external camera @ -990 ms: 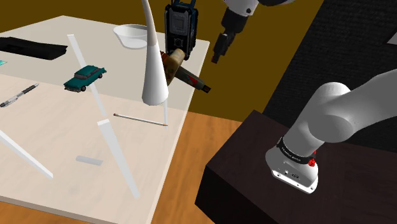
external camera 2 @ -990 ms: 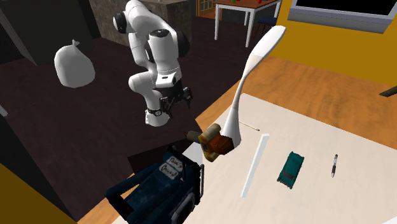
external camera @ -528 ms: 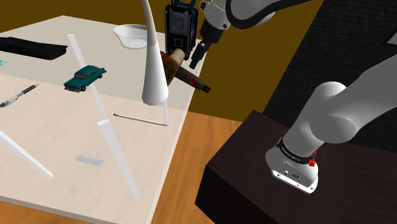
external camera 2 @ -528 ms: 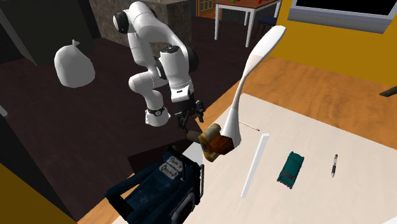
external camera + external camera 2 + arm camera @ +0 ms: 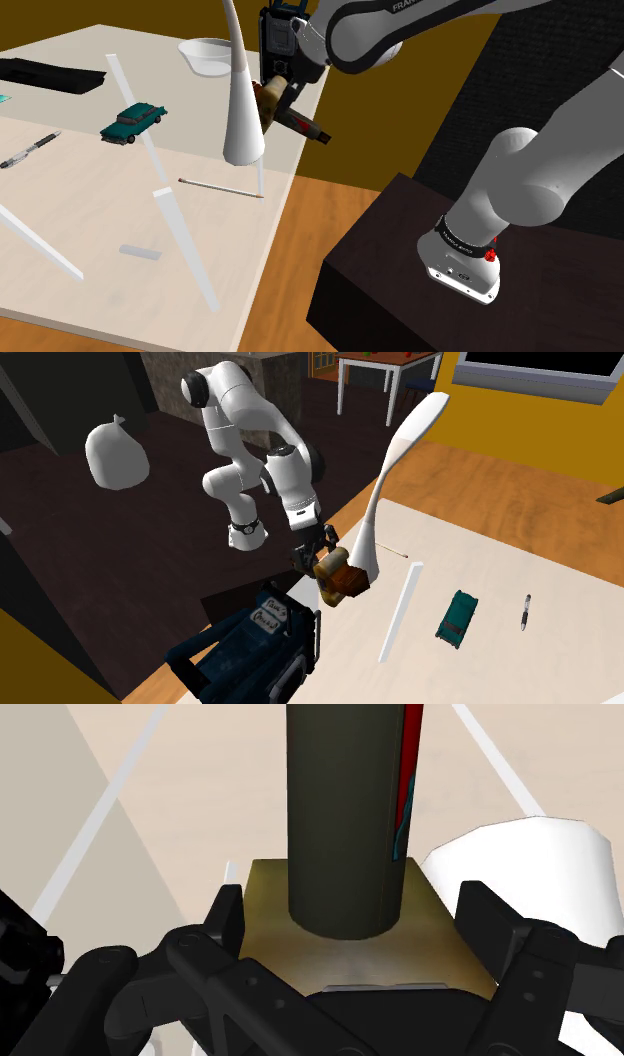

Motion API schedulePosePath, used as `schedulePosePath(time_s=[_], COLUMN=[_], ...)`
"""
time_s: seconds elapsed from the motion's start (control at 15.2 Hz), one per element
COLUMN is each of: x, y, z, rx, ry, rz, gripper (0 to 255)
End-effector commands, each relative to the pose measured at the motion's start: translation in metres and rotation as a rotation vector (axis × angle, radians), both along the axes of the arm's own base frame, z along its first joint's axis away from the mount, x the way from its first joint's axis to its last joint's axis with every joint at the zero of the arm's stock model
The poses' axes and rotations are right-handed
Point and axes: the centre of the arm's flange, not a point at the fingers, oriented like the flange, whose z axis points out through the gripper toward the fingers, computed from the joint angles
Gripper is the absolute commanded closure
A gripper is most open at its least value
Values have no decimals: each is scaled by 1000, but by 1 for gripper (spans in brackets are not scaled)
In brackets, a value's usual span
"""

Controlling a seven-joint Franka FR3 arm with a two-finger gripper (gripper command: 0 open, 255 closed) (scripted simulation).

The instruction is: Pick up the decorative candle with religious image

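Poised with the gripper (image 5: 352, 919) open wide around the tan base end of the candle (image 5: 345, 804), neither finger clearly touching. Lying on its side at the table (image 5: 100, 230) edge, just beside the white cone (image 5: 243, 120), long axis pointing back toward the robot's side. Probably just needs closing across that base.

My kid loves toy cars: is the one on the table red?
No, the car has a teal body in the shoulder view.

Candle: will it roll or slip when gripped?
Candle lies on its side: the round body would probably roll if nudged. Its squarish tan base may check that, and gives the gripper flat faces. Looks rigid; smooth, so possibly slippery.
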Motion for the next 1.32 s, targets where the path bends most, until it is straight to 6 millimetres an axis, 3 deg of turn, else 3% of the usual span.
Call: schedulePosePath(time_s=[0.0, 0.26, 0.33, 0.92, 1.25], x=[0, 0, 0, 0, 0], y=[0, 0, -1, 0, 0], z=[-11, -24, -24, -24, 2], rx=[0, 0, 0, 0, 0], ry=[-2, -2, -2, -2, -2], rz=[1, 1, 1, 1, 1], gripper=[0, 0, 255, 255, 255])
